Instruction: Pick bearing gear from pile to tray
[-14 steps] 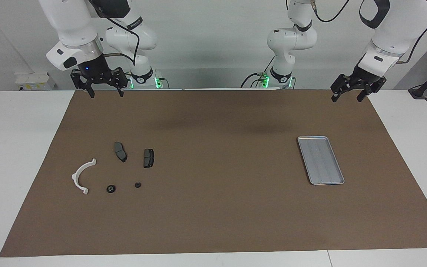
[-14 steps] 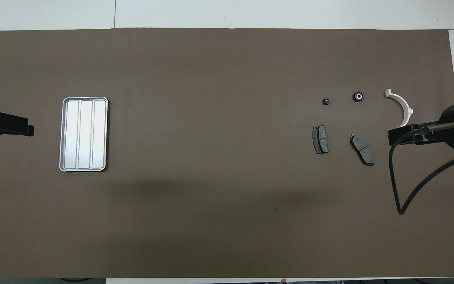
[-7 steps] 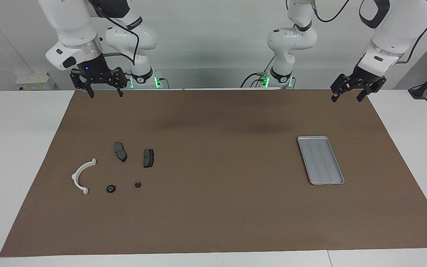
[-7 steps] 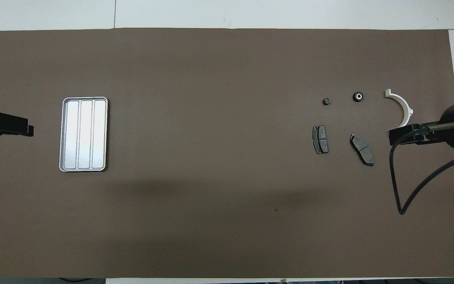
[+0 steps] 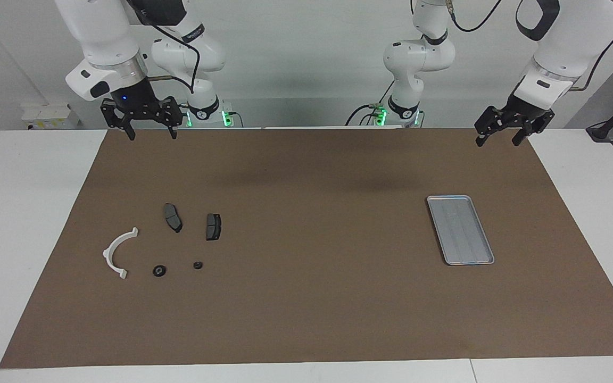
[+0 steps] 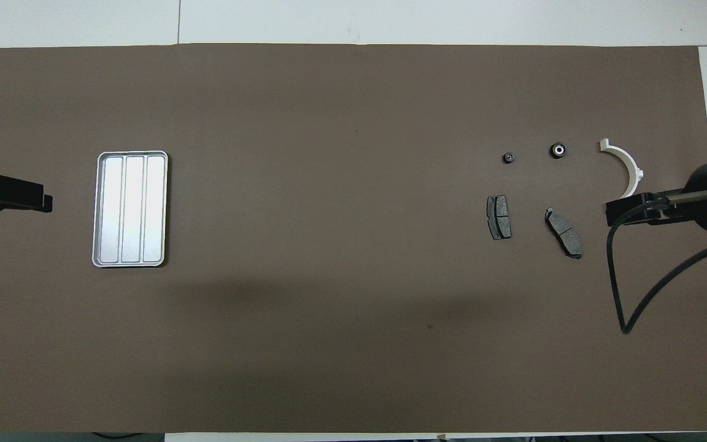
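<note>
Brown mat [image 5: 306,255] covers table; tray [image 5: 460,230] lies empty, pile [image 5: 168,244] well apart toward right arm's end. Left tool [image 5: 498,137] up near tray's end, right tool [image 5: 151,133] over mat edge near pile; both wide, holding nothing.

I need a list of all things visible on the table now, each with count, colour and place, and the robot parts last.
tray: one, silver-grey, empty, toward the left arm's end.
brake pads: two, dark grey, toward the right arm's end.
half-ring: one, white, beside the pads.
round pieces: two, black, farther from the robots than the pads.
mat: one, brown, covering the table.
left gripper: open, raised over the mat's edge.
right gripper: open, raised over the mat's edge.
</note>
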### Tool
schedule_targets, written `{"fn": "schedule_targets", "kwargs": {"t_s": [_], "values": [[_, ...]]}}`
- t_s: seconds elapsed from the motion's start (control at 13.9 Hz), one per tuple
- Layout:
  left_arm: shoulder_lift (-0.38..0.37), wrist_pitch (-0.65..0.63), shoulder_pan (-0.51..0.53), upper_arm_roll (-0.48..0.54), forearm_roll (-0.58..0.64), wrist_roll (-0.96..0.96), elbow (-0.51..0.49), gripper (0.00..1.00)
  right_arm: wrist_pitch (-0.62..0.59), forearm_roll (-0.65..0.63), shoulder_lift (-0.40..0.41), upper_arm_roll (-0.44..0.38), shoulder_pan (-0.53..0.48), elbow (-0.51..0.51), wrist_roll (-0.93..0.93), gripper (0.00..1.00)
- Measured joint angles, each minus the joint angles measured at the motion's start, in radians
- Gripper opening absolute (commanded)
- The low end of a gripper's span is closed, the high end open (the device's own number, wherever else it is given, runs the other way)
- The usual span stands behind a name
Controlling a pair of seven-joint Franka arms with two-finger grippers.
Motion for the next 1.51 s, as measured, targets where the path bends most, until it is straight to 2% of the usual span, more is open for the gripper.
{"fn": "schedule_targets", "kwargs": {"t_s": [1.51], "values": [[0.000, 0.000, 0.000, 0.001, 0.000, 0.000, 0.000, 1.00, 0.000, 0.000, 0.000, -0.002, -0.056, 0.000, 0.000, 1.00]]}}
